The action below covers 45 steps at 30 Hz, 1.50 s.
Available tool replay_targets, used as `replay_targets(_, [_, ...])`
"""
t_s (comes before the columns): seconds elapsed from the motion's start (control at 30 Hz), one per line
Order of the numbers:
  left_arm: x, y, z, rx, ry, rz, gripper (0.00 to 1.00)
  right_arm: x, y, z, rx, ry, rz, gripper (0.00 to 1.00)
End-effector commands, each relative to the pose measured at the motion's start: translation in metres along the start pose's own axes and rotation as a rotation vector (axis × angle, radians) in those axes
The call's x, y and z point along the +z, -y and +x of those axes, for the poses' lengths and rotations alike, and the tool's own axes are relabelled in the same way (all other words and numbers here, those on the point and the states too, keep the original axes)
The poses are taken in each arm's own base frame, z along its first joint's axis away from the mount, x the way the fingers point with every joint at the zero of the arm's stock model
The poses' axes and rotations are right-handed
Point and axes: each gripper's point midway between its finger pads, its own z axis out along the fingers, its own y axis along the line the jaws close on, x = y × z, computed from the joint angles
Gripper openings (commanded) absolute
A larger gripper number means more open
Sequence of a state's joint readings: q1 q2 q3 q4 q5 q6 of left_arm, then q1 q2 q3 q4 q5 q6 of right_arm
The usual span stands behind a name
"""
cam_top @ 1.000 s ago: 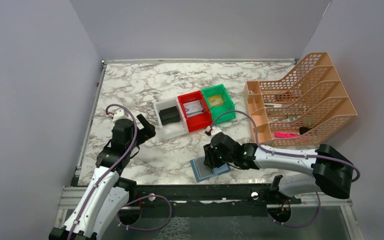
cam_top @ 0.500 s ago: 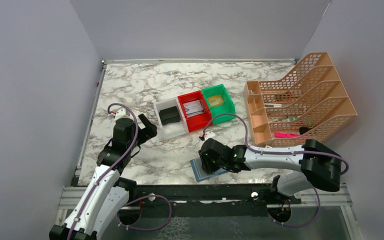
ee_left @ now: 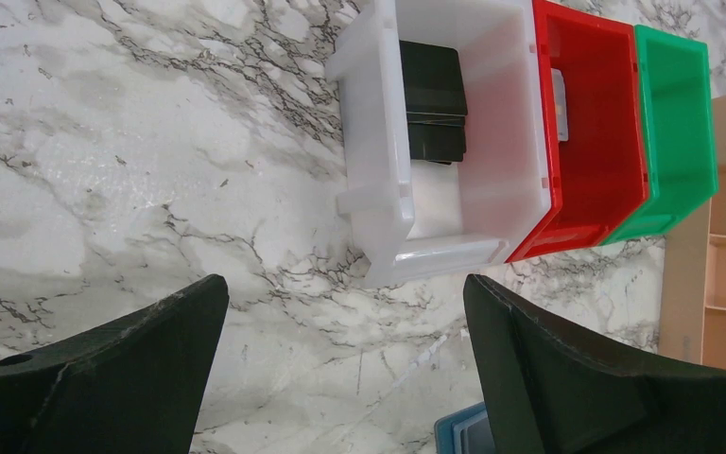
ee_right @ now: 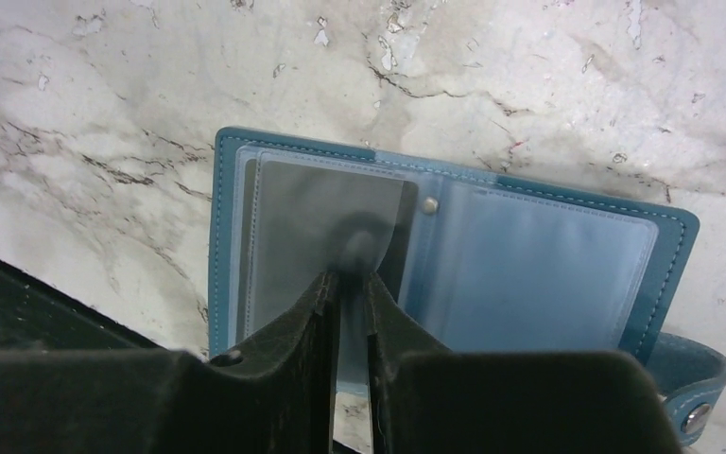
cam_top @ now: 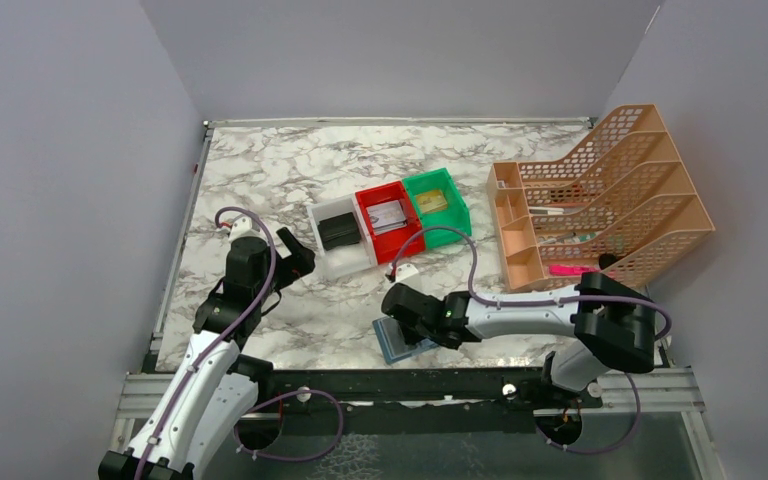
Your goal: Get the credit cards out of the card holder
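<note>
The teal-blue card holder [cam_top: 407,343] lies open on the marble near the front edge. In the right wrist view it [ee_right: 529,255] shows two clear pocket panels, a dark grey card [ee_right: 321,227] in the left one, and its snap tab [ee_right: 695,397] at the lower right. My right gripper [cam_top: 402,320] is over it. Its jaws [ee_right: 350,272] are shut, with the tips on the left pocket over the grey card. My left gripper [cam_top: 295,258] is open and empty [ee_left: 345,282] above bare marble. A corner of the holder [ee_left: 461,437] shows by its right finger.
A white bin [cam_top: 332,260] holds a stack of black cards [cam_top: 338,231]. A red bin [cam_top: 407,240] and a green bin [cam_top: 455,215] stand beside it. A peach file rack [cam_top: 610,200] stands at the right. The black front rail [cam_top: 400,385] runs just below the holder.
My right gripper has moved left along the front edge, and the card holder has shifted a little left with it. The left arm has barely moved.
</note>
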State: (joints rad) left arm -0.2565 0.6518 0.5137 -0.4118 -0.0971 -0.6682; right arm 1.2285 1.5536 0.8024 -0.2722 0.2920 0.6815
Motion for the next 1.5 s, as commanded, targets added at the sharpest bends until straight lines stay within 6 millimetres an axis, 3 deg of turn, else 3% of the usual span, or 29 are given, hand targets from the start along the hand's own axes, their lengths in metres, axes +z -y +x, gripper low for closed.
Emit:
replay_targets(0.0, [-0.001,0.006,-0.001,-0.009,0.011,0.035,0.98,0.006,0.023,0.027,-0.037,-0.071,0.127,0.15])
replay_targets(0.23, [0.000,0.007,0.001,-0.009,0.000,0.042,0.98,0.004,0.013,0.020,-0.008,-0.036,0.076,0.01])
replay_targets(0.47, [0.001,0.013,0.007,0.002,-0.028,0.077,0.98,-0.010,-0.015,0.003,0.050,0.055,-0.109,0.01])
replay_targets(0.67, [0.002,0.022,0.016,0.026,-0.068,0.110,0.98,-0.027,-0.019,-0.015,0.085,0.130,-0.148,0.01])
replay_targets(0.9, [-0.006,0.058,0.038,0.119,-0.182,0.326,0.95,-0.034,-0.016,-0.019,0.126,0.151,-0.197,0.01])
replay_targets(0.93, [-0.007,0.062,0.042,0.127,-0.199,0.348,0.94,-0.034,-0.015,-0.018,0.116,0.145,-0.193,0.05])
replay_targets(1.03, [-0.010,0.068,0.048,0.150,-0.226,0.378,0.94,-0.028,-0.009,-0.011,0.085,0.111,-0.149,0.35])
replay_targets(1.1, [-0.010,0.069,0.049,0.153,-0.226,0.380,0.93,-0.024,-0.006,-0.004,0.058,0.069,-0.122,0.47])
replay_targets(1.33, [-0.010,0.064,0.047,0.152,-0.194,0.350,0.93,-0.010,-0.012,0.012,-0.041,-0.023,-0.120,0.52])
replay_targets(1.47, [-0.008,0.062,0.047,0.154,-0.190,0.335,0.93,0.000,0.003,0.022,-0.066,-0.056,0.001,0.50])
